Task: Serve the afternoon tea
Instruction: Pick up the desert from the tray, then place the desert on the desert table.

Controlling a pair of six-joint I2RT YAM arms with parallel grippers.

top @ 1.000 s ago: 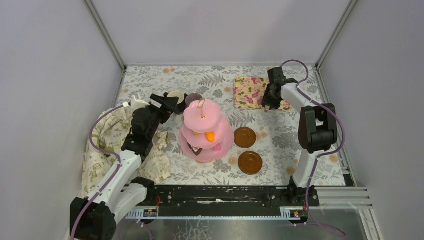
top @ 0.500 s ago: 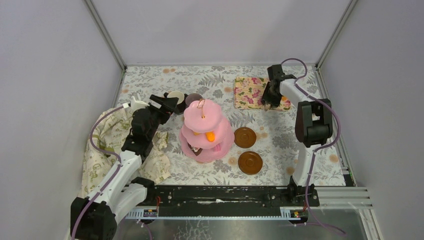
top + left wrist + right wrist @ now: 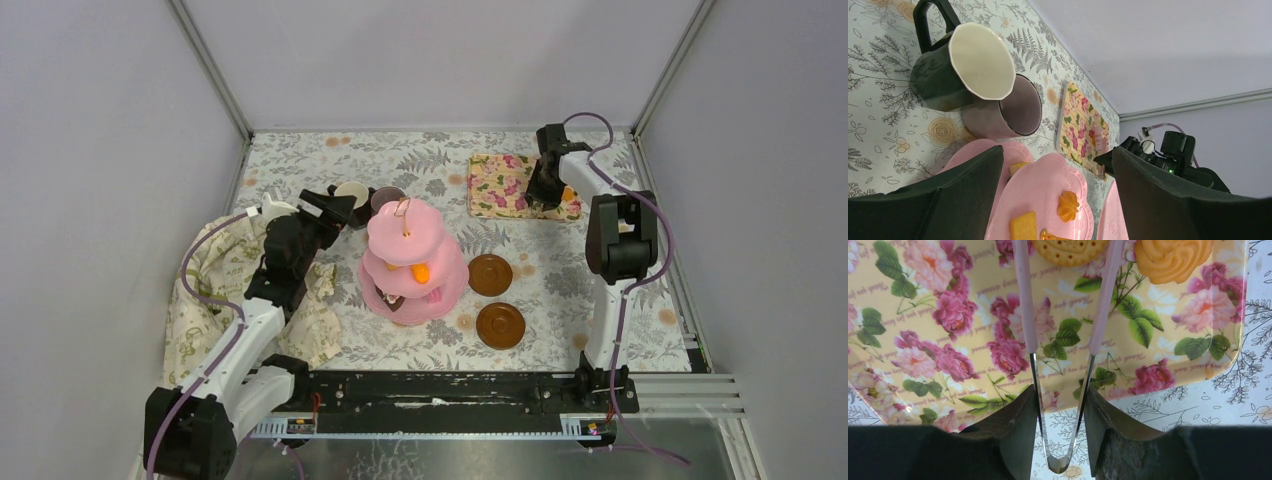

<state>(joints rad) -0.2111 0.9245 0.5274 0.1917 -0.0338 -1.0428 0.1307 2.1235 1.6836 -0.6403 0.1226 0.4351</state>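
**Right gripper holds tongs over a biscuit on the tray; left gripper open by the mugs**

The right gripper is closed partway on a pair of tongs, its fingers pressing the bare metal near the bend from both sides. The tong arms flank a round biscuit on the floral tray. The tips are cut off at the frame edge, so I cannot tell if they pinch it. An orange rosette sweet lies just beside the biscuit, on the same tray. The tray sits behind and to the right of the pink cake stand, well apart from it.

The left gripper is spread wide and holds nothing. It hangs just left of the stand's top tier. A dark mug with a cream inside and a mauve mug touch each other just behind the stand and ahead of the fingers. The stand's tiers carry an orange sweet and a rectangular biscuit.

Two brown saucers lie right of the stand, bare. The leaf-print cloth is bunched left of the stand.

Writing: repeated cursive script across the tray, not readable. No brands seen.
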